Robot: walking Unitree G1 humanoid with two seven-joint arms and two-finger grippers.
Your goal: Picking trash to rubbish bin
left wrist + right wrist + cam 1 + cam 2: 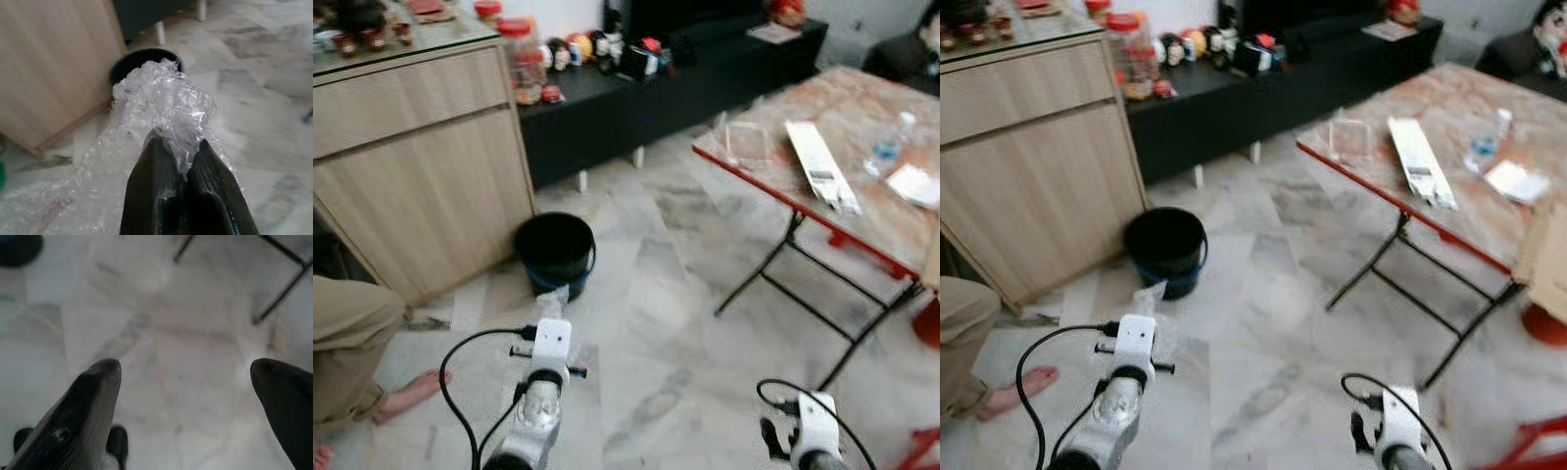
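Observation:
A crumpled sheet of clear bubble wrap hangs from my left gripper, whose two black fingers are shut on it. The wrap trails down toward the marble floor. Just ahead of it stands a round black rubbish bin on the floor, beside the corner of a wooden cabinet; its rim shows past the wrap in the left wrist view. The left arm reaches forward, a short way back from the bin. My right gripper hangs open over bare floor, with nothing between its fingers.
A light wooden cabinet stands on the left, and a low black bench with jars and toys lies behind. A red-edged folding table with a bottle stands on the right. A person's bare foot rests at the left.

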